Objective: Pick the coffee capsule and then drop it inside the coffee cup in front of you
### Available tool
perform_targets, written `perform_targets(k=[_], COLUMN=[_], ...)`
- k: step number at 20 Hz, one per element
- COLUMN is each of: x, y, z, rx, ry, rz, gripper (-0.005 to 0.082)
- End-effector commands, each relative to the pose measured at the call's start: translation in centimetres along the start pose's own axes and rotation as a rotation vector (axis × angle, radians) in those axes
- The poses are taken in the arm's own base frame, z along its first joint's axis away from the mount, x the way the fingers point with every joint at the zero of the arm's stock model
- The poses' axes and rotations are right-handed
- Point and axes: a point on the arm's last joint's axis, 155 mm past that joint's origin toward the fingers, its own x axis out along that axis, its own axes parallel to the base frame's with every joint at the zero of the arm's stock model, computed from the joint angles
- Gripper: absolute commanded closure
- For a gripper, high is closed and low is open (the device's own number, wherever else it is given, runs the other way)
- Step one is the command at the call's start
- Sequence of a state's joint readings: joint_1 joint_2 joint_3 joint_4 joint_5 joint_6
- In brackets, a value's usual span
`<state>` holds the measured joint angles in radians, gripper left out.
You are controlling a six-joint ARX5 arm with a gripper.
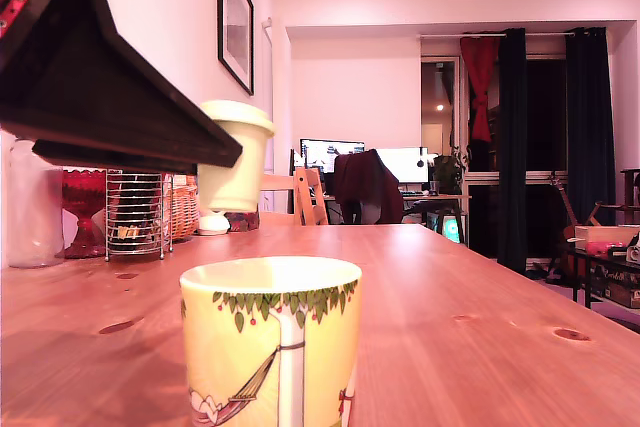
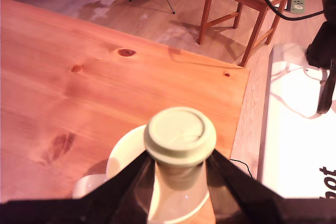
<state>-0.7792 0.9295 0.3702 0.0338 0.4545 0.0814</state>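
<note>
Firmly clamped, then: gripper (image 2: 178, 174) closed on the coffee capsule (image 2: 180, 139), black fingers (image 2: 230, 179) pressing either side of its tapered body, wider lidded end pointing up. Held up in the air, clear of the table (image 2: 79, 103).

Below it in the wrist view, the coffee cup (image 2: 119, 156), pale rim showing past the capsule and only partly under it (opening looks offset, not centred). In the exterior view, coffee cup (image 1: 270, 342) upright at the near table edge, capsule (image 1: 235, 159) higher and toward the exterior view's left of the rim's middle.

To do the drop well: bring the capsule over the middle of the opening first, judging by the wrist view; lower toward the rim to shorten the fall; part the fingers only once the whole rim rings the capsule. Otherwise, probably a bounce off the rim onto the wood.

Around: wire rack (image 1: 135, 215), red glass (image 1: 85, 209) and wicker basket (image 1: 183, 205) at the far side, well apart from the cup; wooden chair (image 2: 236, 9) on the floor beyond the table edge. Nothing visible between capsule and cup.
</note>
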Motion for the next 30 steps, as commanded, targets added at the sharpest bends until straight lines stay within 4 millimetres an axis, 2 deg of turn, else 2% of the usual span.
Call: perform_targets(k=[1,9,13,24,30], x=[0.0,0.6,1.4,3.3,3.5], y=[0.1,0.7,0.7,0.8,1.2], z=[1.2,3.1,3.0,-1.8,-2.4], rx=[0.000,0.002,-0.006,-0.021,-0.010], ry=[-0.001,0.156,0.268,0.511,0.537], rz=[0.005,0.023,0.038,0.033,0.063], gripper=[0.0606,0.0606,0.0604,0.0603,0.0604])
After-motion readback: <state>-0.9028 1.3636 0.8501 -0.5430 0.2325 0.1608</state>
